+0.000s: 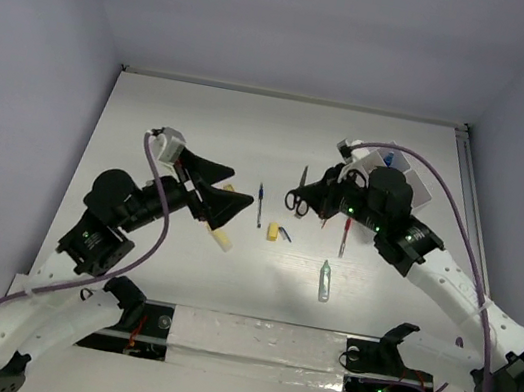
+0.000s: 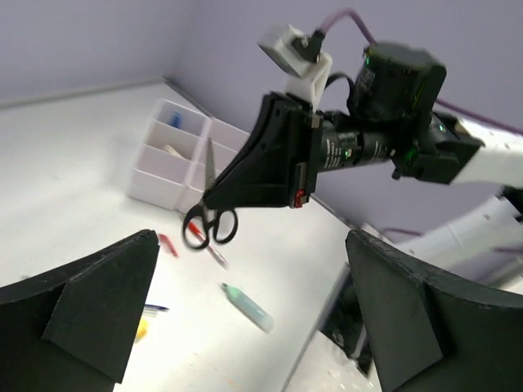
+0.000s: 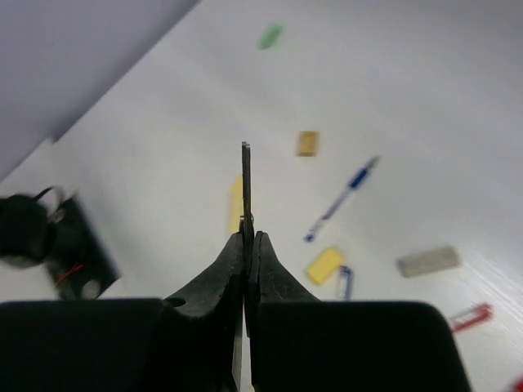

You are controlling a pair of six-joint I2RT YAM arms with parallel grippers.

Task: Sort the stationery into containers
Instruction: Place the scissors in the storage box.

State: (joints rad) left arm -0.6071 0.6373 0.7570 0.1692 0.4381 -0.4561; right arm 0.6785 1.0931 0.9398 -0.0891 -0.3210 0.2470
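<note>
From where I stand the table (image 1: 182,131) is a smooth white sheet, matt, barely catching the light. The scissors (image 2: 209,214) have thin bare-metal blades with a dull grey sheen, and black plastic handle loops that shine a little. The right gripper (image 3: 248,245) and the left gripper (image 1: 241,189) are both matt black plastic (the round motor housing (image 2: 400,77) behind the right one is glossier). The tray (image 2: 167,175) is thin white plastic, smooth-walled and slightly translucent. The purple cable (image 1: 463,206) has a smooth, rubbery-looking sheath. The arm shells (image 1: 449,285) are glossy white plastic. Along the near edge runs silvery tape (image 1: 256,342), wrinkled and shiny.
</note>
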